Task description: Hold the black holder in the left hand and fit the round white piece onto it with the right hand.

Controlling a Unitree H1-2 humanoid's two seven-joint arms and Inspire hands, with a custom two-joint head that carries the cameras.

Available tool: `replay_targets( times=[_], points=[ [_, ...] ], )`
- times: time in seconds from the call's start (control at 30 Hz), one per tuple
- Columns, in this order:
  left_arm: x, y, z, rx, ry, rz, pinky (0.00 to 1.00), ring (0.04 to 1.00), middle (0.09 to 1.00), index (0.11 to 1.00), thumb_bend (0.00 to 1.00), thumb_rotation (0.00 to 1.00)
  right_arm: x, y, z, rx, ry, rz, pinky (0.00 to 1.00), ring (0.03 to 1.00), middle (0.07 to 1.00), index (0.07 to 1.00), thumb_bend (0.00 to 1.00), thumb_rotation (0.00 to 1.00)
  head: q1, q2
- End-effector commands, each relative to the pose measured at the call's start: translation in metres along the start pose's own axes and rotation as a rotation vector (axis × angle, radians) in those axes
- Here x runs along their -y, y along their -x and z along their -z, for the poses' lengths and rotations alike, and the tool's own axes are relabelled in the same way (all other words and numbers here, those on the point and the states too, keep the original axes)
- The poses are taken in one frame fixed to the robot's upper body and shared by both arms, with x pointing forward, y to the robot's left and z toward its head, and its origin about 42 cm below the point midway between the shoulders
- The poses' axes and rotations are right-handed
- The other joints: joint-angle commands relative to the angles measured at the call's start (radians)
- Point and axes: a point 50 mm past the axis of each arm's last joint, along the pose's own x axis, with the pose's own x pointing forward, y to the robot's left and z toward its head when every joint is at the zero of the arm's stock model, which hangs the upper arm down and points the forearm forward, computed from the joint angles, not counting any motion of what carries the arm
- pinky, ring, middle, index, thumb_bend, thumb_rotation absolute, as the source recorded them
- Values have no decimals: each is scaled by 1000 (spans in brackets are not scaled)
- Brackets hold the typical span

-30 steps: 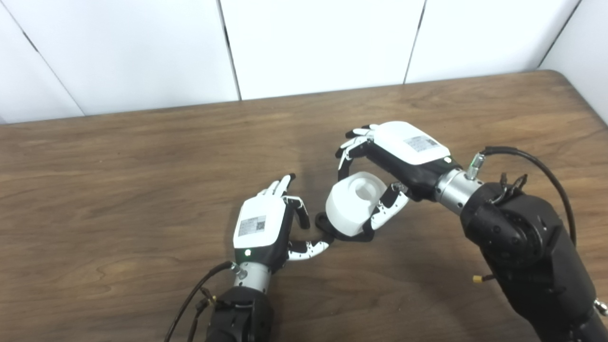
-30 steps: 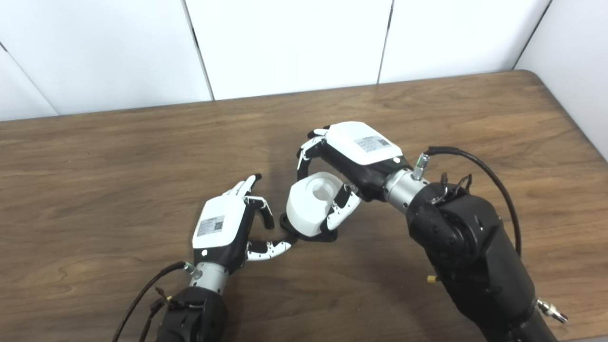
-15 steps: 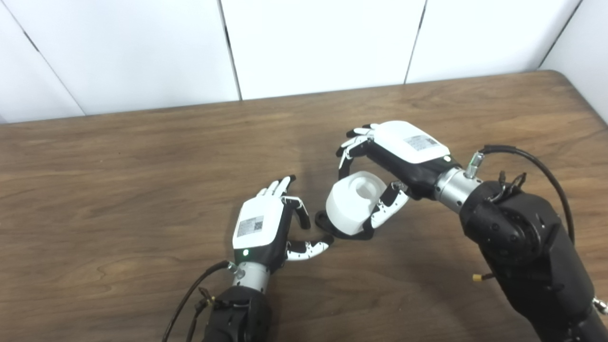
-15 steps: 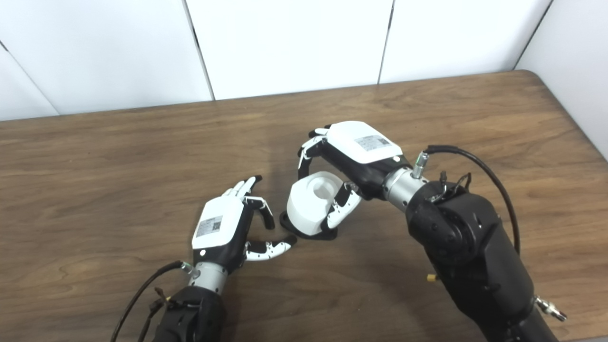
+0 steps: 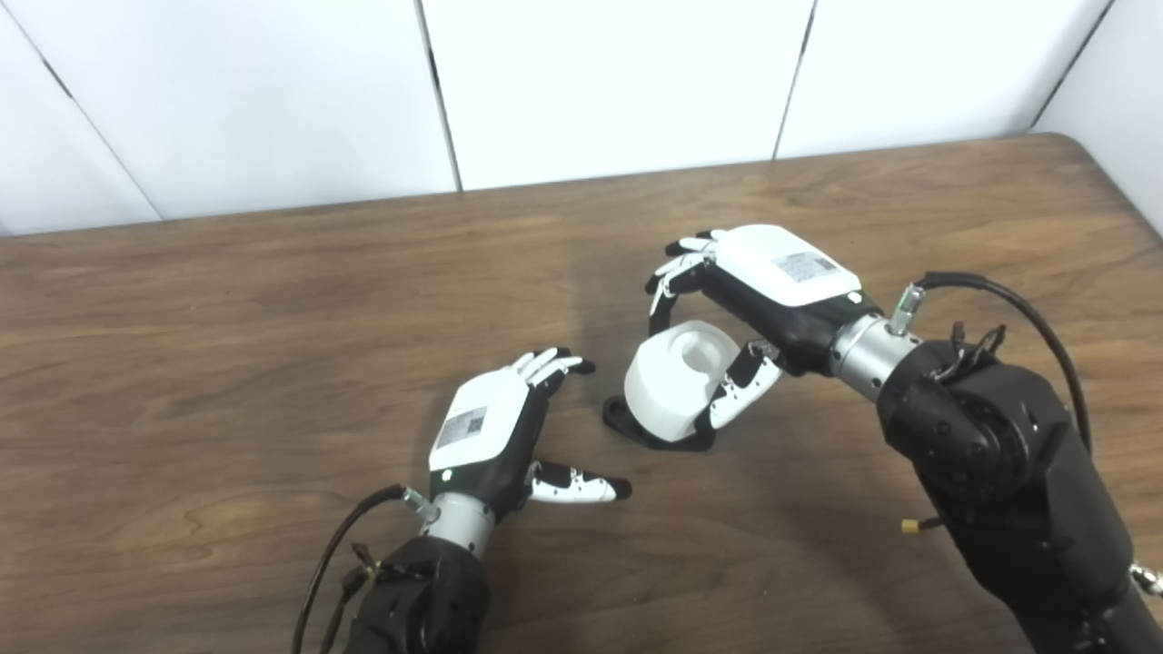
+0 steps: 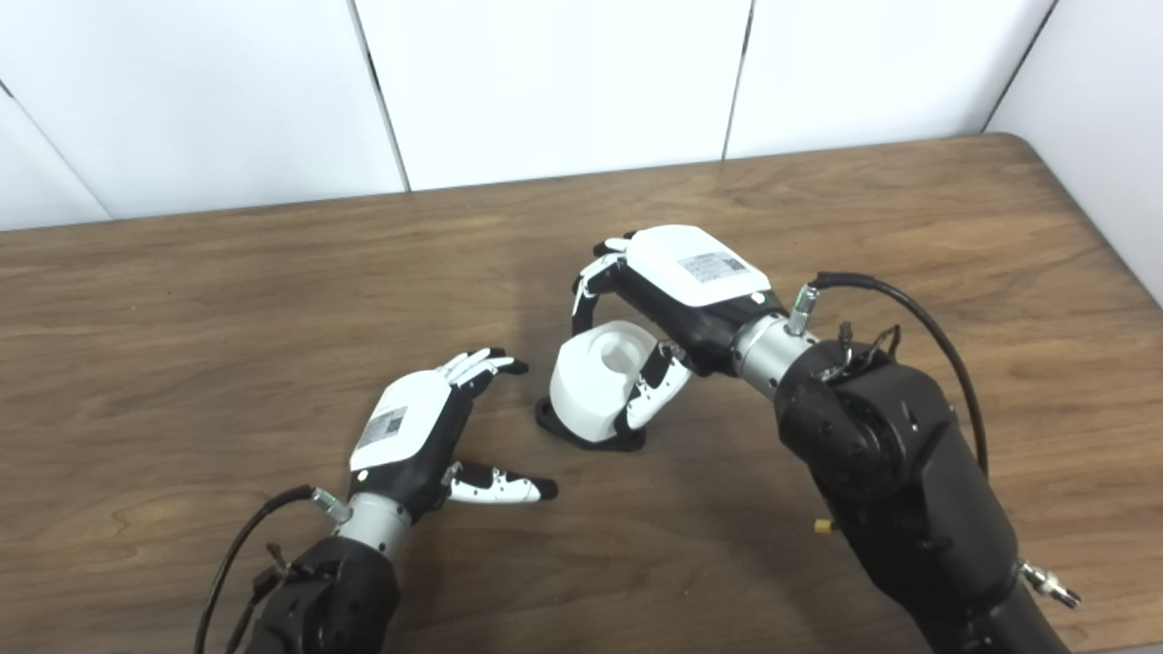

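The round white piece (image 5: 677, 380) sits on the black holder (image 5: 627, 422), which rests on the wooden table (image 5: 227, 300) near its middle. My right hand (image 5: 759, 300) arches over the white piece, fingers behind it and thumb at its right side, shut on it. My left hand (image 5: 495, 431) lies to the left of the holder, apart from it, open with its fingers spread and thumb pointing right. Only the holder's base edge shows under the white piece (image 6: 600, 381).
White wall panels (image 5: 591, 82) rise behind the table's far edge. The table's right corner is at the upper right. Cables hang from both forearms.
My left hand has let go of the holder, opened and drawn back to the left and toward me. The right hand stays on the white piece, shifted slightly.
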Motion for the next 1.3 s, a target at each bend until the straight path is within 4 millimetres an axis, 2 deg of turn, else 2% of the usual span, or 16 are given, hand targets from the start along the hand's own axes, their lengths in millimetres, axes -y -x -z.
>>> replay_targets(
  times=[0.0,0.2,0.33,0.47,0.77,1.03,1.27],
  points=[
    [5,7,7,-54,18,78,880,930,911,814,1000,199,10,-2,-1,14,28,51,962,917,790,483,524,136,-1,0],
    [-3,8,3,-47,35,62,870,923,903,807,1000,181,10,-2,-1,8,20,51,964,921,792,484,524,136,5,3],
    [5,5,11,-26,135,52,880,922,888,764,971,120,10,-2,-1,13,18,49,967,922,794,484,524,136,5,4],
    [13,-2,21,22,217,30,842,906,865,717,911,56,10,-3,0,11,18,46,967,922,795,484,524,137,10,6],
    [27,-20,34,68,284,53,807,917,877,712,869,47,13,-2,0,19,27,40,969,925,798,484,524,137,22,15],
    [21,-29,34,109,292,85,827,936,882,707,834,20,13,-4,-3,34,16,36,958,924,793,484,524,136,37,21],
    [9,-43,29,138,217,152,878,945,887,679,821,31,9,-6,-8,39,-8,31,956,928,793,484,524,136,29,29]
  ],
)
